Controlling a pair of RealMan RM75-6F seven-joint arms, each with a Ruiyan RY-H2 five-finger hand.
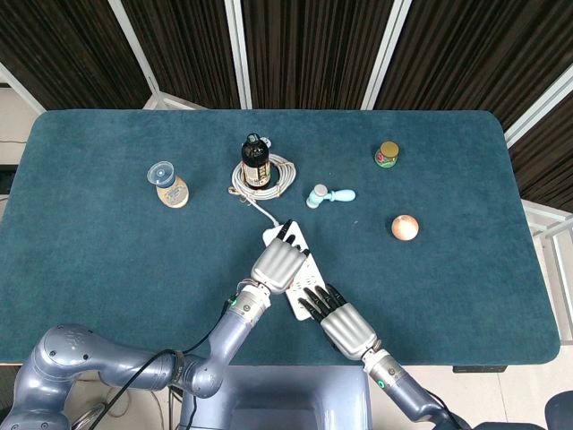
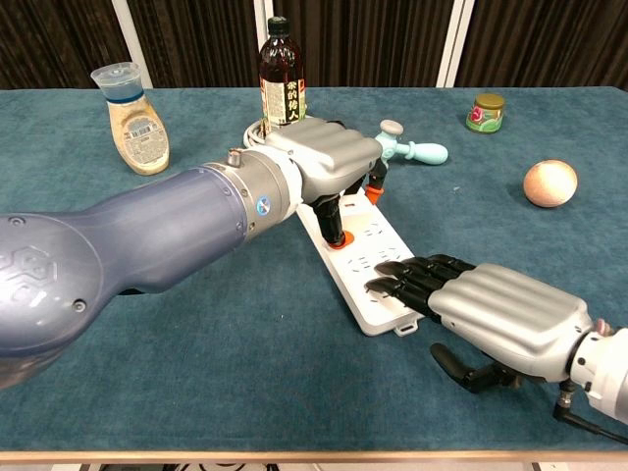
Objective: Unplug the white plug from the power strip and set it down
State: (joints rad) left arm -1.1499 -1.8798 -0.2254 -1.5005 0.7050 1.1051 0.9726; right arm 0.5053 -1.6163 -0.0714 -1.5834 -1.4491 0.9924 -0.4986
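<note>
The white power strip (image 2: pixel 365 257) lies slantwise at the table's middle (image 1: pixel 307 271). My left hand (image 2: pixel 327 157) arches over its far end, thumb and fingers (image 2: pixel 336 222) closing around the white plug (image 2: pixel 355 203), which shows only as a white patch between them. In the head view the left hand (image 1: pixel 279 264) covers the plug. The right hand (image 2: pixel 502 316) lies flat with its fingertips (image 2: pixel 392 280) pressing on the strip's near end, holding nothing; it also shows from above (image 1: pixel 342 324). The strip's cable (image 1: pixel 255 205) runs back to a coil (image 1: pixel 281 169).
A dark sauce bottle (image 1: pixel 256 163) stands inside the cable coil. A dressing bottle (image 1: pixel 168 184) is at the left. A teal toy hammer (image 1: pixel 329 195), a small jar (image 1: pixel 387 154) and an orange ball (image 1: pixel 405 227) are on the right side.
</note>
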